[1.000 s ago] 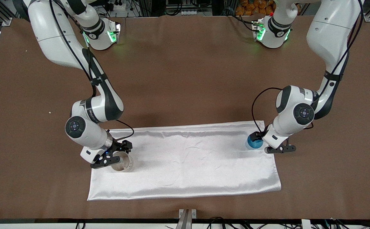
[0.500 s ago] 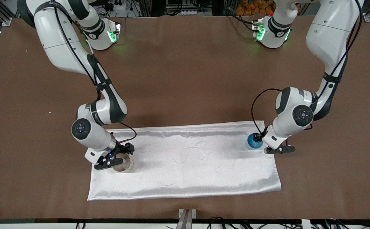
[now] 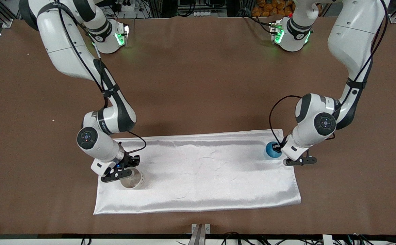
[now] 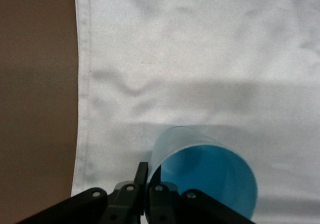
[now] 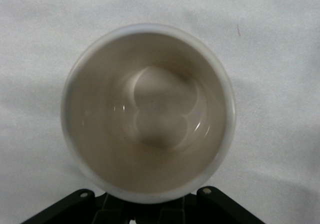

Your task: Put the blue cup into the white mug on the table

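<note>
The left wrist view is showing the left gripper (image 4: 146, 180) pinching shut on the blue cup's (image 4: 210, 176) wall, and the right wrist view is showing the cream inside of the white mug (image 5: 147, 114), with the right gripper (image 5: 145, 206) closing on its edge. In the lower half of the front view, one blue cup (image 3: 271, 150) and one white mug (image 3: 132, 180) are standing at either end of one white cloth (image 3: 201, 177) on the table (image 3: 198, 85).
</note>
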